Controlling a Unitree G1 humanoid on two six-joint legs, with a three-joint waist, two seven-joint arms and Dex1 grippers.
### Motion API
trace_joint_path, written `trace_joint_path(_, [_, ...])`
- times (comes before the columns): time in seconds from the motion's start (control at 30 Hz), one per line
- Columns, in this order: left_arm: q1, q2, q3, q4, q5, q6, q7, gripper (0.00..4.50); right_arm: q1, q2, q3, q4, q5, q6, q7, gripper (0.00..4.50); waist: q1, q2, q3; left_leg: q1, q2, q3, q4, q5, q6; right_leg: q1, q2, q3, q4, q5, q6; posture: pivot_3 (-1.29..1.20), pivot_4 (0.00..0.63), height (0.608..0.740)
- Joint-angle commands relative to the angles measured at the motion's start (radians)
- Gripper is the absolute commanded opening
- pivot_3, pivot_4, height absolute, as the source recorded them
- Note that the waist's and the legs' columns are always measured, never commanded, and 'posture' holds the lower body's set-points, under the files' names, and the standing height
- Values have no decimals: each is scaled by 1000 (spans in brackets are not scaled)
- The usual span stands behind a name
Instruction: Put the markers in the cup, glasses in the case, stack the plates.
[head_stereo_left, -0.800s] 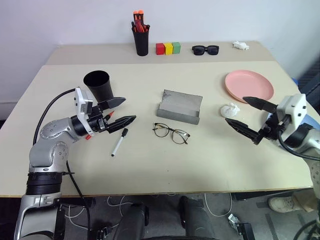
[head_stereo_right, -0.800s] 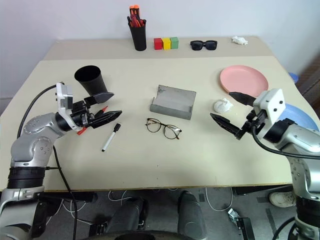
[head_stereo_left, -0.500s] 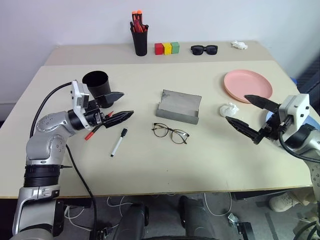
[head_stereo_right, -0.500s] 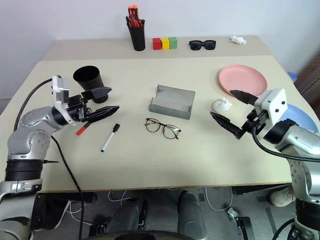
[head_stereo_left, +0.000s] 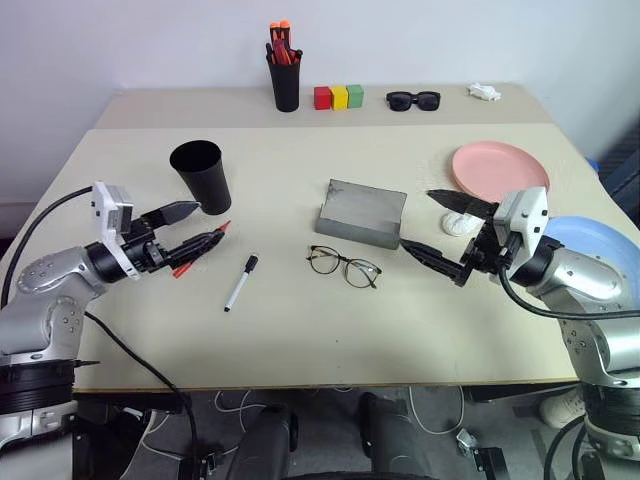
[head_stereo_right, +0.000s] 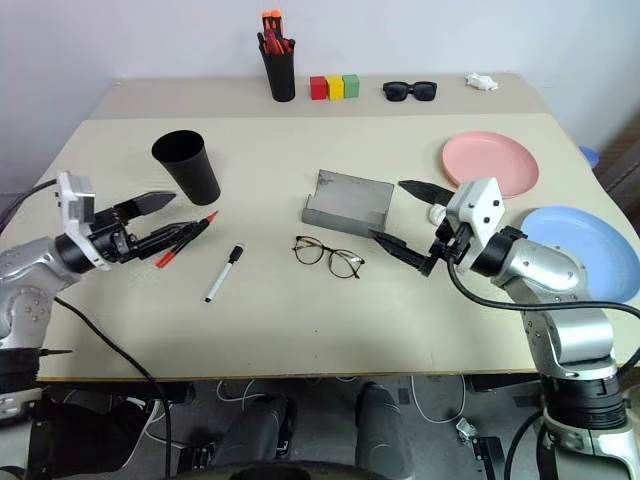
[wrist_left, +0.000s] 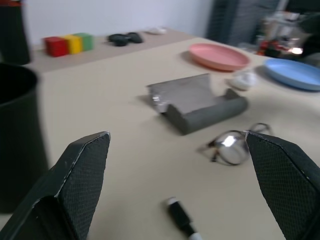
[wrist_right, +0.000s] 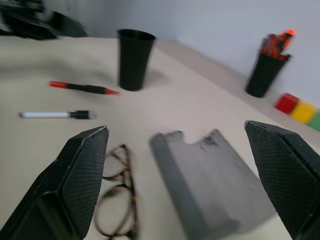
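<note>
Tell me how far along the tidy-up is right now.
Nothing finished yet. Both markers, the white marker and the red marker, lie on the table beside the cup. The glasses sit in front of the open case. The pink plate and the blue plate lie apart. The left claw and the right claw are open, holding nothing.

Likely a robotics lab: a plain beige table (head_stereo_left: 300, 330) against a bare white wall (head_stereo_left: 130, 40), loose cables (head_stereo_left: 245, 410) on the floor beneath.
</note>
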Motion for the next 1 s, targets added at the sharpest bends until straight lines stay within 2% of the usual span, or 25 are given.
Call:
trace_joint_path(0.03, [-2, 31, -13, 7, 87, 48, 124, 4500, 7, 29, 45, -73, 27, 7, 2, 4446, -5, 0, 0, 0, 0, 0, 0, 0, 0, 0, 0, 0, 0, 0, 0, 0, 150, 740])
trace_joint_path(0.1, [-20, 26, -30, 18, 107, 92, 182, 4500, 5, 65, 91, -83, -11, -21, -20, 4446, -10, 0, 0, 1, 0, 0, 0, 0, 0, 0, 0, 0, 1, 0, 0, 0, 150, 740])
trace_joint_path(0.23, [-122, -16, -80, 59, 154, 202, 326, 4500, -7, 119, 106, -76, -39, -35, -74, 4446, -3, 0, 0, 1, 0, 0, 0, 0, 0, 0, 0, 0, 1, 0, 0, 0, 150, 740])
trace_joint_path(0.4, [-181, -17, -123, 47, 174, 339, 385, 4500, 9, 109, 87, -82, -43, -38, -77, 4446, -5, -1, 0, 0, -1, 0, 0, 0, -1, 0, 0, 0, 1, 0, 0, 0, 150, 740])
trace_joint_path(0.6, [-246, 46, -217, 108, 234, 387, 325, 4500, 13, 121, 93, -76, -56, -52, -92, 4446, -11, -1, 0, 0, 0, 0, -1, 0, -1, -2, 0, 0, 2, 0, 0, 0, 150, 740])
trace_joint_path(0.77, [-358, 52, -295, 225, 285, 400, 282, 4500, 23, 123, 101, -80, -65, -59, -95, 4446, -3, -1, 0, 0, -1, 0, 0, 1, -1, -2, 0, 0, 2, 0, 0, 0, 150, 740])
trace_joint_path(1.0, [-445, 64, -393, 334, 331, 441, 161, 4500, 83, 59, 72, -120, -19, -25, -34, 4446, -11, -1, 0, 0, -1, 0, -1, 0, -1, -2, 0, 0, 1, 0, 0, 0, 150, 740])
